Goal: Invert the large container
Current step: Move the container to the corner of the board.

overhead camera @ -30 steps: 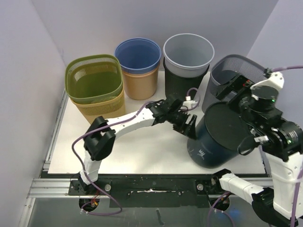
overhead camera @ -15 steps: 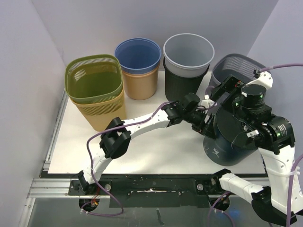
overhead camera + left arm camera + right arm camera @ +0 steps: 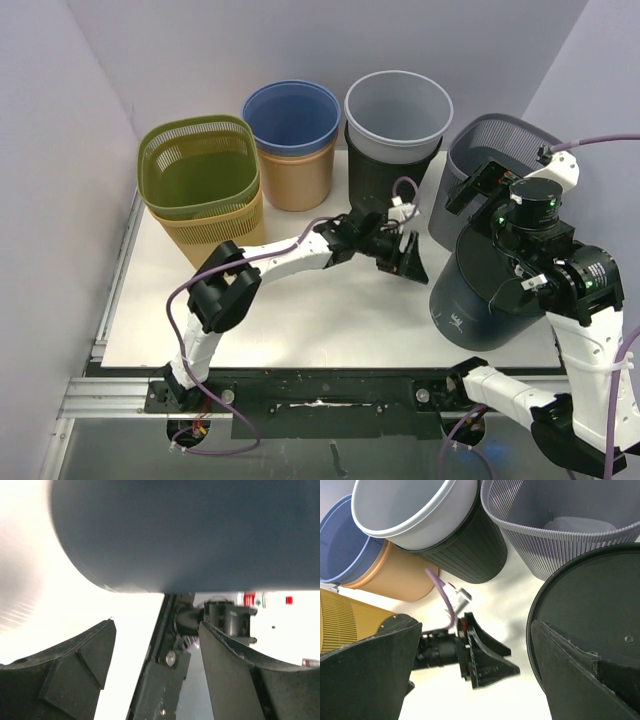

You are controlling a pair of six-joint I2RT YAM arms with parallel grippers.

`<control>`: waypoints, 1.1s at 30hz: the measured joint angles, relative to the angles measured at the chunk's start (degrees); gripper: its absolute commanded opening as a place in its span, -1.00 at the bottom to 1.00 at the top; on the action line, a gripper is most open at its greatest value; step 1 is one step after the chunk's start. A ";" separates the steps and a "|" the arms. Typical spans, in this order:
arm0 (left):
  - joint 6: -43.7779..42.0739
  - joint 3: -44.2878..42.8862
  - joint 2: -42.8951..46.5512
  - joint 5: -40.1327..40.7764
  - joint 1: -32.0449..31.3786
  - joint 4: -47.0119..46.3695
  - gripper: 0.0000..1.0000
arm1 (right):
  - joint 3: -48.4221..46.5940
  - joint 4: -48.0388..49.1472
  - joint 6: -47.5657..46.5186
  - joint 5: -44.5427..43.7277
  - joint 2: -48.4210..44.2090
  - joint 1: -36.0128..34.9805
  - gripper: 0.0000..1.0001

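Here's the large dark navy round plastic bin [image 3: 480, 300] at the right front corner of the white bench [image 3: 300, 310], and it's upside down, flat base facing the ceiling, mouth down on the bench, a small white logo showing low on its wall. The left end effector [image 3: 408, 258] reaches in from the left, fingers spread apart with nothing between them, sitting just beside the bin's wall; from its own wrist camera that dark wall fills the whole top of the view. Over on the right, the right end effector [image 3: 475, 630] hangs above the bin's base, fingers wide apart and gripping nothing, one finger over the edge of that round base, though I can't tell whether it touches. Behind the bin stands a grey mesh wastebasket [image 3: 500, 145], close against it. Along the back there's a light grey round bucket nested in a black ribbed bin [image 3: 398, 110], a blue round bin sitting in an orange one [image 3: 292, 120], and an olive green mesh basket stacked in a tan mesh basket [image 3: 200, 175] at far left.
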State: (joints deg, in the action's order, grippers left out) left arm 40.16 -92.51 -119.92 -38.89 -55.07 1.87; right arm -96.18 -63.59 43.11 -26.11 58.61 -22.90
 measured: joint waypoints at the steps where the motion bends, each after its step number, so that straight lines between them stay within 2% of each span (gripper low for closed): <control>1: 0.74 0.20 0.13 0.31 0.83 -0.72 0.33 | 0.00 0.02 0.00 0.00 -0.02 0.00 0.94; 4: 2.14 -1.16 -0.39 1.77 2.71 -2.05 0.31 | 0.00 0.09 0.13 0.02 0.00 0.00 0.94; 7: 2.82 -7.63 -4.09 1.97 2.32 -2.08 0.31 | 0.09 0.11 0.42 0.17 0.04 0.00 0.94; 12: 2.73 -21.92 -12.76 1.25 -1.38 -0.11 0.31 | 0.09 0.09 0.74 0.20 -0.07 0.00 0.94; 17: 3.15 -28.98 -17.84 -0.96 -6.08 0.11 0.30 | -0.09 0.00 0.74 0.20 -0.07 0.00 0.94; 23: 2.05 -28.24 -17.64 -2.58 -6.86 1.40 0.30 | -0.57 -0.44 0.66 0.13 0.04 0.00 0.95; 29: 2.58 -17.40 -11.41 -2.14 -2.84 -0.20 0.30 | -0.57 -0.74 0.61 -0.37 0.04 0.00 0.95; 33: 3.69 -19.12 -12.35 -2.23 -2.43 -0.68 0.29 | -0.57 -0.72 0.61 -0.37 0.39 0.00 0.94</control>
State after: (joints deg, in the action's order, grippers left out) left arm 43.86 -111.63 -132.27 -41.12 -57.49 1.19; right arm -96.75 -64.31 43.72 -26.48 59.00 -22.90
